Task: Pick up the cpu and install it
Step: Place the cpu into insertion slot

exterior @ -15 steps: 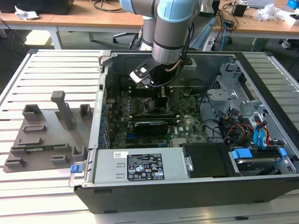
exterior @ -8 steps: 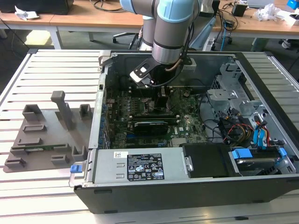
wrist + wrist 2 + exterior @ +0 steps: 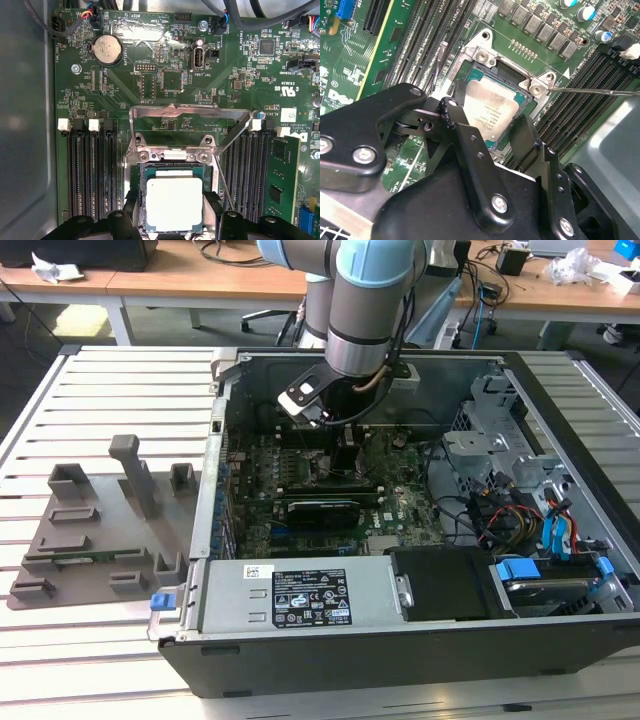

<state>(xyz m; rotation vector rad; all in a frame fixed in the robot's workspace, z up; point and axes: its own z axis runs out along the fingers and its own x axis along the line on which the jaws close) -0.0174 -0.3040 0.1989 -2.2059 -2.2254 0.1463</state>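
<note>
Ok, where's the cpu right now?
In both wrist views the cpu sits at the open socket on the motherboard, between the two banks of memory slots, with the end effector right over it.

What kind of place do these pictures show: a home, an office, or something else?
Probably a robotics lab or workshop. A robot arm reaches into an open computer case that lies on a slatted metal table, just over the cpu on the board. Wooden desks stand behind.
</note>
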